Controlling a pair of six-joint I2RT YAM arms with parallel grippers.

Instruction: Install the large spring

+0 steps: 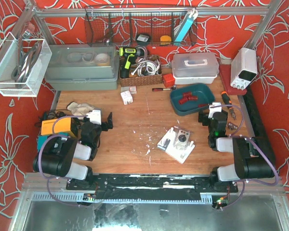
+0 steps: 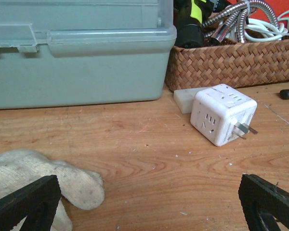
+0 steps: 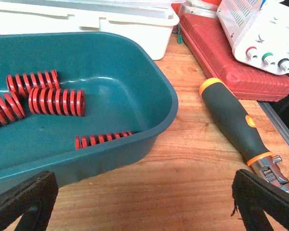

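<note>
Several red coil springs lie in a teal tray [image 1: 192, 98] at the back right. In the right wrist view the thick ones [image 3: 57, 101] lie in the middle of the tray [image 3: 159, 122], and a thinner one [image 3: 103, 140] lies against its near wall. A white fixture block [image 1: 178, 142] sits at the table's middle. My right gripper [image 1: 215, 115] is open and empty just in front of the tray's right corner; it also shows in the right wrist view [image 3: 144, 204]. My left gripper [image 1: 100, 121] is open and empty over bare wood at the left; it also shows in the left wrist view [image 2: 149, 207].
A white power cube [image 2: 223, 114] and a glove [image 2: 38, 178] lie ahead of the left gripper, with a grey bin [image 2: 77, 53] and a wicker basket [image 2: 231, 62] behind. A black-and-orange tool handle [image 3: 233, 120], a red case [image 3: 231, 65] and a white power supply [image 3: 260, 29] are right of the tray.
</note>
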